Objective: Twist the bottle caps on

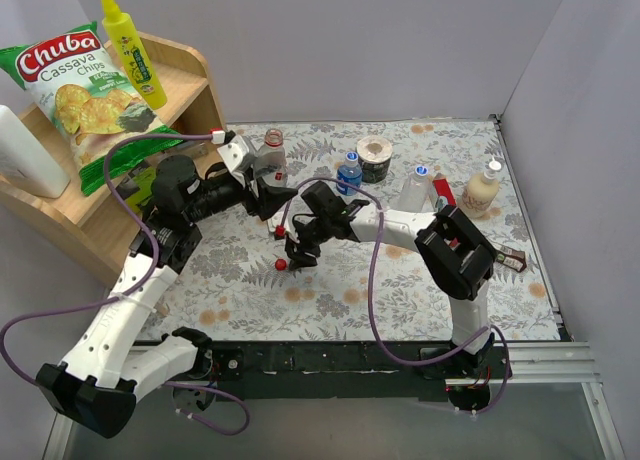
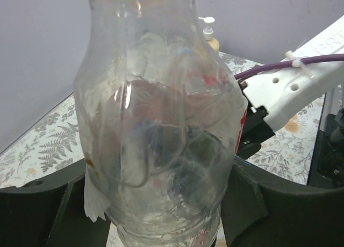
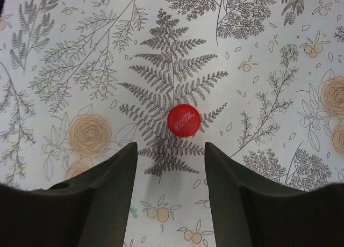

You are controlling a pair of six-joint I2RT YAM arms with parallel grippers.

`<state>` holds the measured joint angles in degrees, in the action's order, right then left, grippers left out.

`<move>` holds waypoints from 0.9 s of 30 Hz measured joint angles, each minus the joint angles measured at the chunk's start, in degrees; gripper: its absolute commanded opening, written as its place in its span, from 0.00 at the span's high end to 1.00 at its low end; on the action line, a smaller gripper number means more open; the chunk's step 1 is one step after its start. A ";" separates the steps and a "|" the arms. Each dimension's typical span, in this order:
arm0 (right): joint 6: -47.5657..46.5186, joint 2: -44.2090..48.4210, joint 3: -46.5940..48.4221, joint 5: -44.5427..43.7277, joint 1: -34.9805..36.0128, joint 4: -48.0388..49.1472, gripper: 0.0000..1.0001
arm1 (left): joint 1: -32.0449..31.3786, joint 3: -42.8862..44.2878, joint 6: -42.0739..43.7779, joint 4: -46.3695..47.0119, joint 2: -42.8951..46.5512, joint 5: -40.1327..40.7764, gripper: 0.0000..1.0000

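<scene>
My left gripper (image 1: 262, 176) is shut on a clear plastic bottle (image 1: 272, 158) that stands upright with an open, capless mouth. In the left wrist view the bottle (image 2: 156, 123) fills the frame between the two black fingers (image 2: 252, 204). A red cap (image 3: 183, 120) lies flat on the floral tablecloth. My right gripper (image 3: 169, 147) is open and points down over the cloth, with the cap just beyond its fingertips. In the top view the red cap (image 1: 282, 264) lies beside the right gripper (image 1: 298, 250). Two blue caps (image 1: 351, 158) (image 1: 422, 170) sit on small bottles further back.
A round tin (image 1: 375, 156), a pump bottle (image 1: 481, 190) and a red object (image 1: 442, 192) stand at the back right. A wooden shelf (image 1: 195, 80) on the left holds a chips bag (image 1: 85, 90) and a yellow squeeze bottle (image 1: 132, 48). White walls enclose the table.
</scene>
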<state>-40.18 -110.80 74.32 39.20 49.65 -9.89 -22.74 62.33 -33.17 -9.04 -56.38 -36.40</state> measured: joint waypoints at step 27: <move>1.05 -8.94 5.40 -5.92 4.02 1.99 0.47 | 1.27 -5.29 -2.01 0.61 2.08 -2.03 1.00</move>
<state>-39.13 -119.74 79.72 33.28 53.67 -7.90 -21.47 57.04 -35.18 -8.43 -54.30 -38.44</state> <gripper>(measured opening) 0.550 0.613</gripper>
